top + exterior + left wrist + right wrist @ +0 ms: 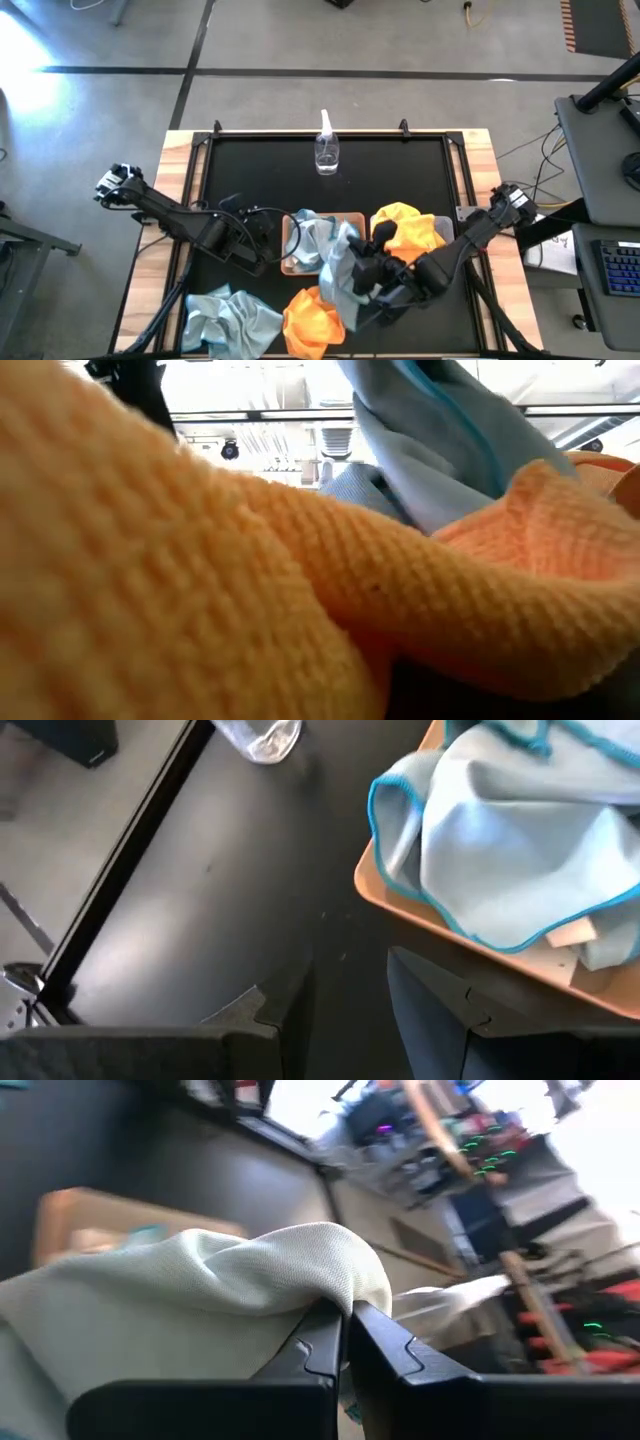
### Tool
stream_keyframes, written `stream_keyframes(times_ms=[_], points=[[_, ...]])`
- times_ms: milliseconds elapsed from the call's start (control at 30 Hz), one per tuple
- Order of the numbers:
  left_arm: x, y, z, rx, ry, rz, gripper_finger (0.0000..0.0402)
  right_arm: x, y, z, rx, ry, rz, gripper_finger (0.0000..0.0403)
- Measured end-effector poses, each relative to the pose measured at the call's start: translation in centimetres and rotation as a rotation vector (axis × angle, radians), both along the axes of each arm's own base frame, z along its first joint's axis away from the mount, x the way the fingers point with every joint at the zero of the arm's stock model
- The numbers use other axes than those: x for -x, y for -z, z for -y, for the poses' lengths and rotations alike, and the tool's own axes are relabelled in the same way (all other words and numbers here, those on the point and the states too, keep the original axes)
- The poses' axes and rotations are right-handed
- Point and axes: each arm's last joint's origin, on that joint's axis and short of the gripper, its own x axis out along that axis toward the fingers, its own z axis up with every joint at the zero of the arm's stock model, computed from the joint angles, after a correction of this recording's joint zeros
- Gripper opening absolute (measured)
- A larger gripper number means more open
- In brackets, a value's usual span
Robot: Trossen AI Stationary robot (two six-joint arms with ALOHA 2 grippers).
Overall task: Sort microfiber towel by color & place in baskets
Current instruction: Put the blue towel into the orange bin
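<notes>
- Far left on the tabletop point(230, 170): left arm reaching in from the left edge, elbow low, wrist aimed toward the middle.
- Near front-left corner: loose blue-grey towel point(228, 318) crumpled flat on the tabletop, apparently not yet sorted.
- Left gripper point(262, 240) just beside the tan basket point(288, 268), fingers point(262, 1008) spread, nothing between them; hovering low over bare tabletop, probably waiting its turn.
- Front centre: orange towel point(312, 318) bunched on the tabletop, close enough to the low camera to fill most of that view; likely still awaiting the other basket.
- Centre: tan basket already carrying a blue-grey towel with a teal hem point(500, 850), draped partly over the rim; seemingly the blue pile's home.
- Behind it, toward the far edge: clear spray bottle point(326, 150) standing upright, well apart from the sorting.
- Just right of the tan basket: second blue-grey towel point(340, 270) hanging in a tall fold, lifted clear so it can swing over the basket.
- Right gripper point(347, 1342) pressed together, pinching that hanging towel at a top fold; cloth draped over both fingers.
- Right of centre: orange towel point(408, 230) heaped where the grey basket should sit; basket itself partly hidden beneath it, cannot tell more.
- Far right: right arm stretched diagonally in from the right edge, forearm low, wrist toward the middle.
</notes>
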Motion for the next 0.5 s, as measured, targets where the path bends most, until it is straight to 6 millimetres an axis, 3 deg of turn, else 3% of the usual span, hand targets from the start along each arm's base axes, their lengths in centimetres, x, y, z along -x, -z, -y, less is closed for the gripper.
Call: stream_keyframes(times_ms=[167, 500], points=[[0.1, 0.4, 0.0, 0.031, -0.004, -0.019, 0.0113, -1.2, -2.4, 1.7, 0.095, 0.046, 0.02, 0.0009], [0.0, 0.4, 0.1, 0.036, -0.001, -0.012, 0.0113, -2.7, -7.8, 4.9, 0.114, 0.077, 0.049, 0.0009]])
